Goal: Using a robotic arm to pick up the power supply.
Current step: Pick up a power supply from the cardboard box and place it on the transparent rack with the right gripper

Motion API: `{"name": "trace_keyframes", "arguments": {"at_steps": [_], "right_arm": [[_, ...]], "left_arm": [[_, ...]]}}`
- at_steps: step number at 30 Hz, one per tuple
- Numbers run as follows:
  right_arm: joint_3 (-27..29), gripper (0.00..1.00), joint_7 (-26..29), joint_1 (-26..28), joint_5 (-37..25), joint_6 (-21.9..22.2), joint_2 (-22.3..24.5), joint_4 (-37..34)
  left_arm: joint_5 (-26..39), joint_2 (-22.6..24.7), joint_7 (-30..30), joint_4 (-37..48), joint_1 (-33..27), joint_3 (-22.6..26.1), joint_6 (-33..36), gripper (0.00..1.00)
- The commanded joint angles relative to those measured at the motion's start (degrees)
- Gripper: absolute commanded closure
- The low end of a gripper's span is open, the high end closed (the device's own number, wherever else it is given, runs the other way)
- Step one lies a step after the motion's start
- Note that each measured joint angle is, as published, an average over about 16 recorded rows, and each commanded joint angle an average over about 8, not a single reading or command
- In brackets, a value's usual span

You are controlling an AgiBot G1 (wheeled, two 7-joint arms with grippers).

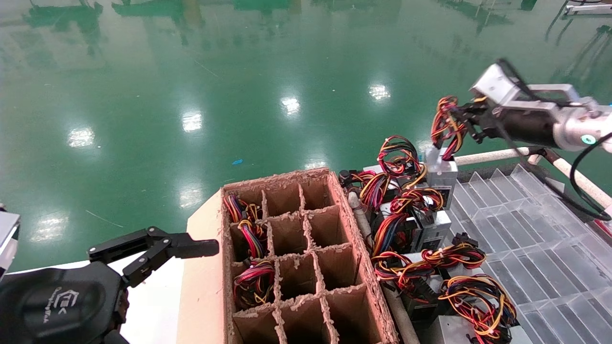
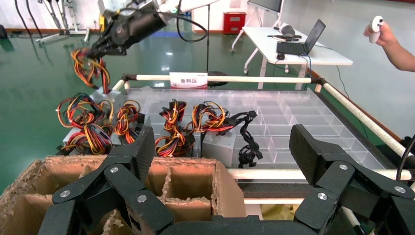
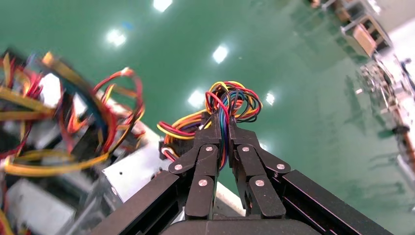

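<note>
My right gripper (image 1: 471, 126) hangs above the far end of a row of power supplies, shut on the looped red, yellow and black wires (image 1: 447, 125) of one power supply. Its silver-grey box (image 1: 441, 173) dangles below, tilted, just above the others. In the right wrist view the fingers (image 3: 210, 147) pinch the wire bundle (image 3: 235, 100), with the box (image 3: 132, 169) beside them. The left wrist view shows that gripper (image 2: 105, 46) far off, holding the wires (image 2: 88, 68). My left gripper (image 1: 191, 248) stays open and idle at the lower left, by the cardboard box.
A divided cardboard box (image 1: 356, 267) stands in front, with wire bundles in its left cells. Several more power supplies (image 1: 420, 248) lie in a row beside it on a clear compartment tray (image 1: 526, 229) framed by white rails. A person's hand (image 2: 389, 36) shows far off.
</note>
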Motion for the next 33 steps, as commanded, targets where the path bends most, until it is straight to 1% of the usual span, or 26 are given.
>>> {"name": "trace_keyframes", "arguments": {"at_steps": [1,5,9,21,33], "right_arm": [[1.37,1.0,0.77,-0.7,1.98,0.45,0.78,-0.17],[3.71,1.0,1.25,-2.35,5.34,0.81,1.94,0.09],[5.12,1.0,0.69,-3.76,7.38,1.07,2.49,0.62],[7.3,1.0,-1.38,-6.88,10.52,1.18,1.93,1.1],[10.2,1.0,-0.74,-10.14,14.69,2.12,3.26,0.1]], "left_arm": [[0.0,0.0,0.0,0.0,0.0,0.0,0.0,0.0],[0.0,0.0,0.0,0.0,0.0,0.0,0.0,0.0],[0.0,0.0,0.0,0.0,0.0,0.01,0.0,0.0],[-0.01,-0.01,0.01,0.0,0.0,0.02,-0.01,0.0],[-0.02,-0.01,0.01,0.0,-0.01,0.02,-0.01,0.0]]}}
